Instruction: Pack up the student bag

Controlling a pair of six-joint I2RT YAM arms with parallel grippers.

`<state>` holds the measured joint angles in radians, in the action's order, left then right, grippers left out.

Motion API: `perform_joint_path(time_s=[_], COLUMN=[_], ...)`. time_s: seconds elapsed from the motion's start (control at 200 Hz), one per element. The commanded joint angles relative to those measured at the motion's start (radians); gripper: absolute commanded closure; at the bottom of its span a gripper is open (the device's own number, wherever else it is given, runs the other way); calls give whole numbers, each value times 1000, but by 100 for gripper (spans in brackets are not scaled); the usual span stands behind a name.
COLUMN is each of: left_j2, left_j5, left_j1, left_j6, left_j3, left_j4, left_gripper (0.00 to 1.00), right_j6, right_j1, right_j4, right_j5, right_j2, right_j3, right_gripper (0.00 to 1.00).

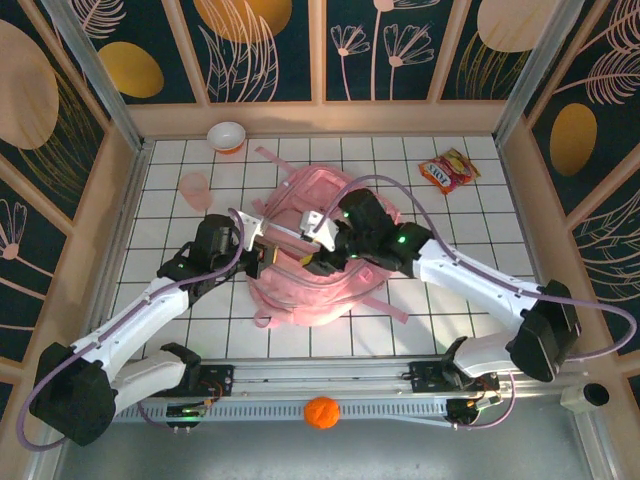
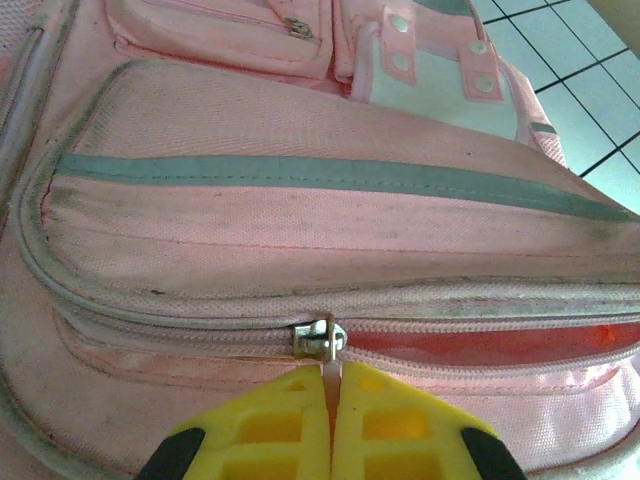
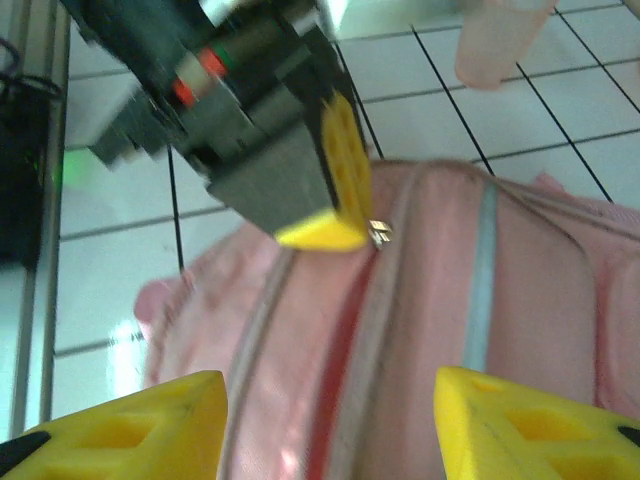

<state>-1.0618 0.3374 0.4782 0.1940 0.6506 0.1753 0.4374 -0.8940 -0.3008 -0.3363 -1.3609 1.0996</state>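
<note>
The pink student bag (image 1: pixel 300 300) lies in the middle of the white tiled table. My left gripper (image 1: pixel 262 255) is at its left side, and in the left wrist view the yellow fingers (image 2: pixel 300 430) are shut on the thin pull tab (image 2: pixel 331 375) of a metal zip slider (image 2: pixel 322 338). To the right of the slider the zip gapes, with red (image 2: pixel 480 345) showing inside. My right gripper (image 3: pixel 330 400) hovers open over the bag (image 3: pixel 530 300), nothing between its fingers. In that view the left gripper (image 3: pixel 335 225) and the slider (image 3: pixel 380 235) sit just ahead.
A white and orange bowl (image 1: pixel 227 135) and a pink cup (image 1: pixel 194 187) stand at the back left. A snack packet (image 1: pixel 449 170) lies at the back right. An orange ball (image 1: pixel 321 411) rests on the near rail. Walls close in the table on three sides.
</note>
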Motion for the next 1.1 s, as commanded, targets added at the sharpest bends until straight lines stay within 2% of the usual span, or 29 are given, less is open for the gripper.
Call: perform_joint_path(time_s=[0.0, 0.23, 0.31, 0.35, 0.425, 0.455, 0.576, 0.721, 0.831, 1.006, 1.096], left_j2=[-3, 16, 21, 23, 21, 15, -30, -63, -106, -182, -211], left_j5=[73, 75, 75, 65, 3, -39, -106, -175, -176, -182, -123], left_j1=[2, 2, 1, 2, 1, 1, -37, -90, -123, -140, -140], left_j6=[-26, -25, -24, -24, -19, -10, 2, -13, -38, -121, -174], left_j3=[1, -2, -4, -3, 3, 9, 32, 47, 79, 134, 139], left_j4=[-58, -60, -60, -58, -33, -17, 27, -5, -38, -58, -98], left_gripper=[100, 100, 100, 100, 100, 100, 100, 100, 100, 100, 100], right_j6=[-133, -154, -170, -179, -173, -155, 8, 208, 293, 395, 417], right_j1=[-39, -35, -17, -3, 21, 26, 30, 59, 112, 157, 175], right_j4=[78, 159, 176, 169, 131, 112, 15, -83, -132, -191, -197], right_j5=[152, 235, 240, 222, 167, 143, 0, -160, -257, -330, -376], right_j2=[-68, -170, -190, -199, -203, -195, -119, 16, 78, 114, 118], right_j3=[16, 25, 24, 33, 52, 56, 32, -26, -28, -12, -6], right_gripper=[43, 43, 48, 58, 91, 100, 100, 100, 100, 100, 100])
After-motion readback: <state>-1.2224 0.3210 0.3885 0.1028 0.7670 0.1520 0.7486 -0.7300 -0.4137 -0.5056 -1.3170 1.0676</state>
